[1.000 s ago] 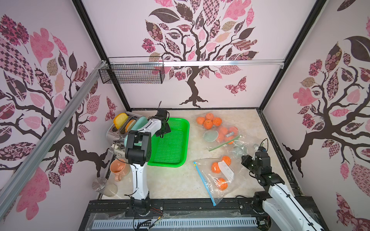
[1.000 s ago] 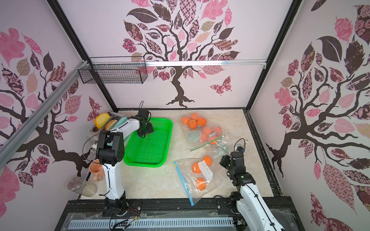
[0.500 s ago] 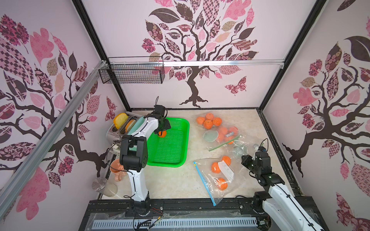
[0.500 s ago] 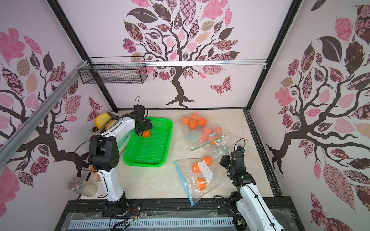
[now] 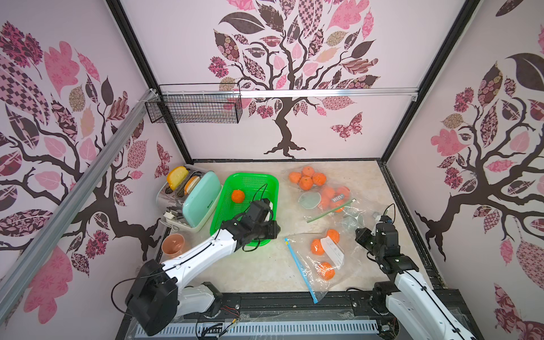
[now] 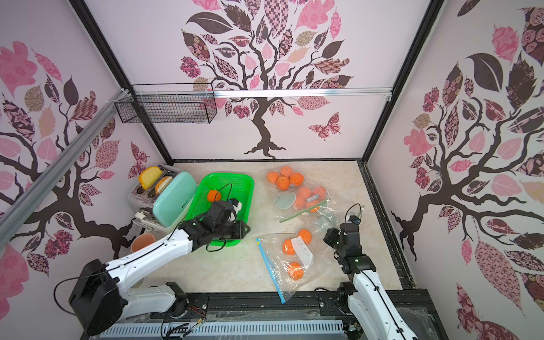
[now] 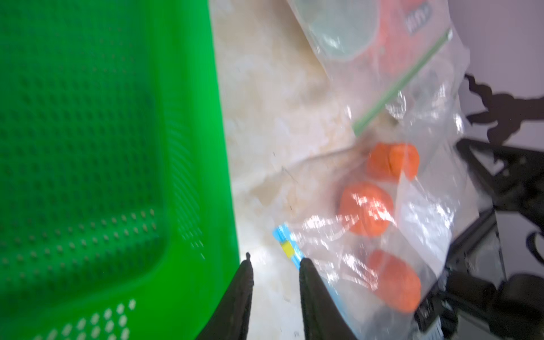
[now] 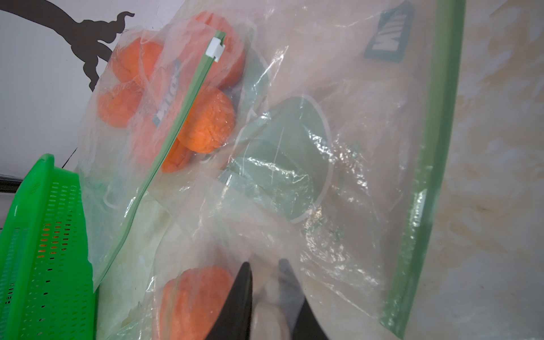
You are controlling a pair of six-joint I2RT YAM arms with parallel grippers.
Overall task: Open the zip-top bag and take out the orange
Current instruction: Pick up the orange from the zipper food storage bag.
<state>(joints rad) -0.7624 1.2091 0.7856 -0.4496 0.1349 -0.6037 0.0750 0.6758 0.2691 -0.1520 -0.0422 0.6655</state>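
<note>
Left gripper away — orange seemingly apart

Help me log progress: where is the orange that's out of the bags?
In both top views the orange lies inside the green basket, toward its far end next to the toaster, on the robot's left side.
</note>
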